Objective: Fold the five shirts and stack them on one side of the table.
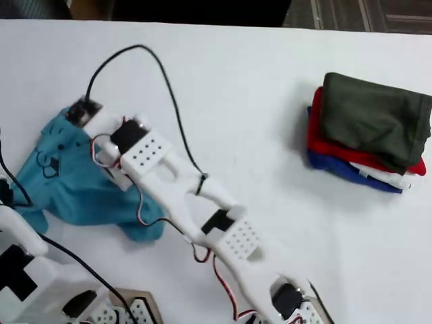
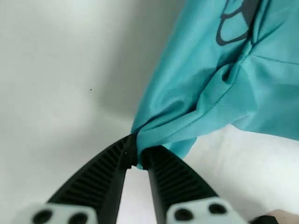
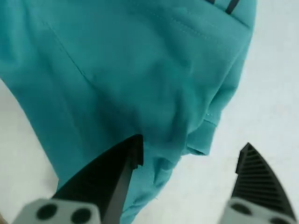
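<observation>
Olive cloth is topping the stack of folded shirts [image 1: 368,128] sitting at the right side of the table [image 1: 256,88] in the high view, with red, white and blue layers beneath. Well apart, at the left side, the teal shirt [image 1: 74,182] is lying crumpled, and the right arm [image 1: 169,175] is stretching across it from the near edge.

In the left wrist view, the left gripper [image 2: 138,151] is pinching a bunched corner of the teal shirt, its black ribbed fingers [image 2: 105,175] pressing together on the cloth.

In the right wrist view, the right gripper [image 3: 190,144] is hovering at the teal shirt's hem with its jaws spread wide, one showing against the fabric, the other against bare table.
</observation>
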{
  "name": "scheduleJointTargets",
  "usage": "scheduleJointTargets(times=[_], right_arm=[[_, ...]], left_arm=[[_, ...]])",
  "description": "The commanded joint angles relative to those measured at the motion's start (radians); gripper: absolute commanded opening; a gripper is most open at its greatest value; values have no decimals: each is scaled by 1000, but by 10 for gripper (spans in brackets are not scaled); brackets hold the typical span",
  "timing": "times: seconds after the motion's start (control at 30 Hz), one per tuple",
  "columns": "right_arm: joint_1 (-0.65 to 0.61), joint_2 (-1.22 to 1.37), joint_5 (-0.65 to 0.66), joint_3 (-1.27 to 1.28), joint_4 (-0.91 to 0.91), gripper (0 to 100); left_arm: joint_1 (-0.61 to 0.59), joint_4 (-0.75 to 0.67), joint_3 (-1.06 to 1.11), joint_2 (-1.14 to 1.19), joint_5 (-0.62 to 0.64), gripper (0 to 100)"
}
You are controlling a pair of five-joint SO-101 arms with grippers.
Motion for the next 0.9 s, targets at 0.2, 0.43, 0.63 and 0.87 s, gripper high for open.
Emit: scheduleJointTargets(times=[0.2, 0.43, 0.63, 0.87], right_arm=[[1, 90, -8, -38, -36, 134], [110, 47, 0, -51, -13, 21], [337, -62, 87, -49, 48, 21], [552, -180, 241, -41, 113, 21]], left_arm=[[-8, -8, -7, -57, 2, 31], [-8, -8, -7, -57, 0, 31], [58, 3, 4, -49, -8, 31], [316, 72, 4, -51, -8, 31]])
